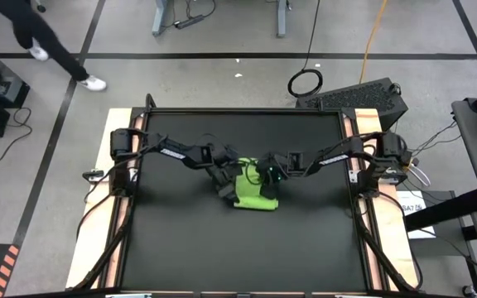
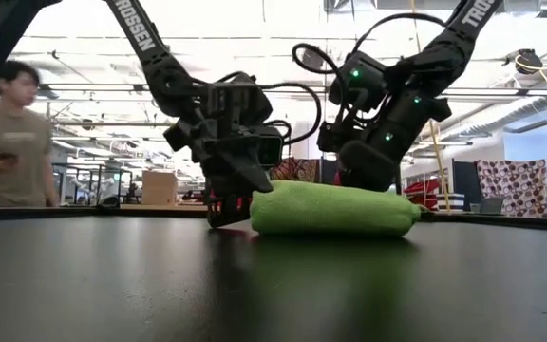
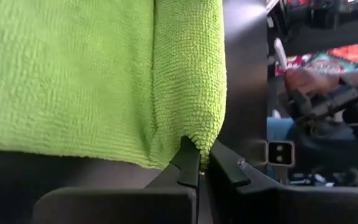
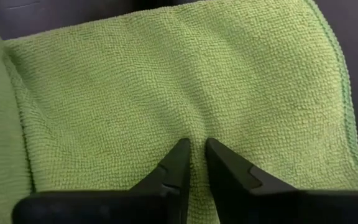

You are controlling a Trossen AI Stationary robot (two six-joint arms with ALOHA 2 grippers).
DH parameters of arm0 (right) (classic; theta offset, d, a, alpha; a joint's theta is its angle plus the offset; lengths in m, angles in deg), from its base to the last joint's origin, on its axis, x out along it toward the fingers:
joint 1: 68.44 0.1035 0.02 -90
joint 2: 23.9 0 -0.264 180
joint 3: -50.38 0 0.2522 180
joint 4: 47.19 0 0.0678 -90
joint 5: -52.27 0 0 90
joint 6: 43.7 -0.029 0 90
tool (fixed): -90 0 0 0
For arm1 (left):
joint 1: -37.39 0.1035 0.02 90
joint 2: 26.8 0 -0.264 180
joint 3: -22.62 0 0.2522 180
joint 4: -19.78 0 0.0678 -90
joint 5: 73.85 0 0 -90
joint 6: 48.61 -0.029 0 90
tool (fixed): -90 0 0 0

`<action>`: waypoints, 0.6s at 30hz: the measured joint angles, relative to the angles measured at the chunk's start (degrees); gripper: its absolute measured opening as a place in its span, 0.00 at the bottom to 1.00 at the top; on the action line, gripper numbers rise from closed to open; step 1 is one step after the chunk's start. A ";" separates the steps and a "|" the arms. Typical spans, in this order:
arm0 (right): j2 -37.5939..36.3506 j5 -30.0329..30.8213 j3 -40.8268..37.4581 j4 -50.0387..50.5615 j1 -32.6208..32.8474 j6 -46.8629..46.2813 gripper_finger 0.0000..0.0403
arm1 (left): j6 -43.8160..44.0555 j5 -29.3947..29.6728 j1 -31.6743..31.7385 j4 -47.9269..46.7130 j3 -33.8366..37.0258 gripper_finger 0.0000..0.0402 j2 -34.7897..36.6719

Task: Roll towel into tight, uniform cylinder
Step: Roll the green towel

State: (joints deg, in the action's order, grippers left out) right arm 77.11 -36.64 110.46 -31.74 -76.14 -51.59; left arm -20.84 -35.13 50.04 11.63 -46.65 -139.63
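The lime-green towel lies as a partly rolled, low bundle on the black tabletop, a little far of the middle. My left gripper is at the bundle's left end and is shut on cloth. My right gripper comes down onto the towel from the right side. Its fingers are nearly together on the flat cloth. My left gripper pinches the end of a thick rolled fold between its two fingertips, at the towel's left end. The fingers come in slanting down from the table's left. The towel rests on the table. My right gripper pinches a small pucker of the towel's upper layer between its fingertips, slanting down from the table's right. Creases in the cloth run toward the fingers. The towel lies on the table under them.
Bare black tabletop spreads toward the near edge, framed by wooden side rails. A person stands beyond the table at the left; a person's legs show on the floor at the far left.
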 joint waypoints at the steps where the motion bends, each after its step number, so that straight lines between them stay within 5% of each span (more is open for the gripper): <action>1: -0.08 0.00 -0.02 0.00 -0.59 0.51 0.12 | 0.46 -0.67 0.58 -0.04 0.00 0.03 -0.45; 18: -12.33 -2.95 -0.22 1.69 -1.33 7.29 0.44 | 2.39 -3.99 2.66 0.77 -0.15 0.03 -3.42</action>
State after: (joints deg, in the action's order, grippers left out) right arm 64.78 -39.59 110.24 -30.05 -77.46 -44.30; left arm -18.46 -39.11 52.70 12.40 -46.80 -143.05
